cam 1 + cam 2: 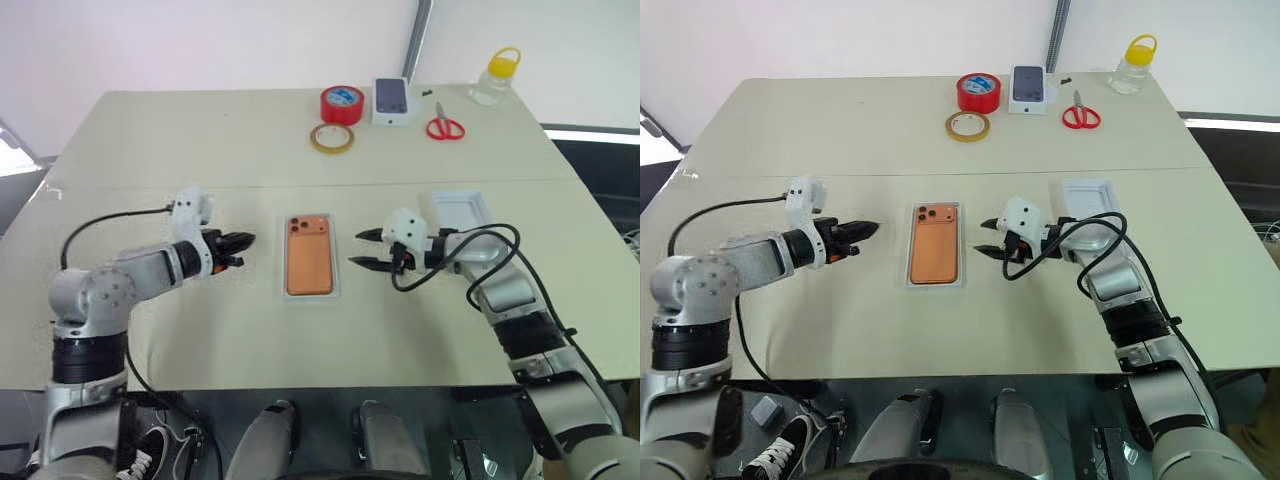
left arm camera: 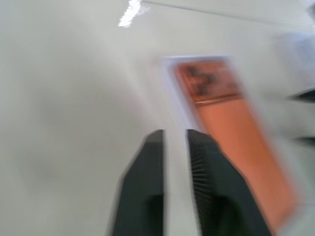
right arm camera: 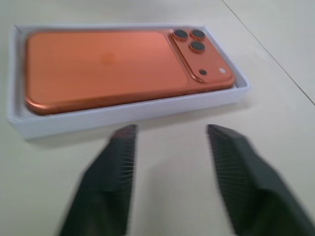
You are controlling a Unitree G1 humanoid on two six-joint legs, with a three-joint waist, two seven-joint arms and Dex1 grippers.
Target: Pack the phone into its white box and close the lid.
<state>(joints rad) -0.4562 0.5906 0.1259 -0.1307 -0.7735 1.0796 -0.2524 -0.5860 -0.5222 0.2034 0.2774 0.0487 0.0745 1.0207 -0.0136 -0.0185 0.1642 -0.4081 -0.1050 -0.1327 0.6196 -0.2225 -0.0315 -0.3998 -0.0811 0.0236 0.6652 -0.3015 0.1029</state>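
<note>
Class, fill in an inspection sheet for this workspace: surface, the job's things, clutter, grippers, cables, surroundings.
Surface: beige table.
Job's things: phone lies camera-side up in the white box; lid apart, behind the right gripper.
Clutter: red tape roll, tan tape ring, small white box, red scissors, yellow-capped bottle.
Grippers: left gripper shut, empty; right gripper open, empty.
Cables: black cable on left arm.
Surroundings: white wall.

The orange phone (image 3: 106,66) lies camera-up inside the white box (image 3: 133,114); the lid (image 1: 461,213) rests apart.
</note>
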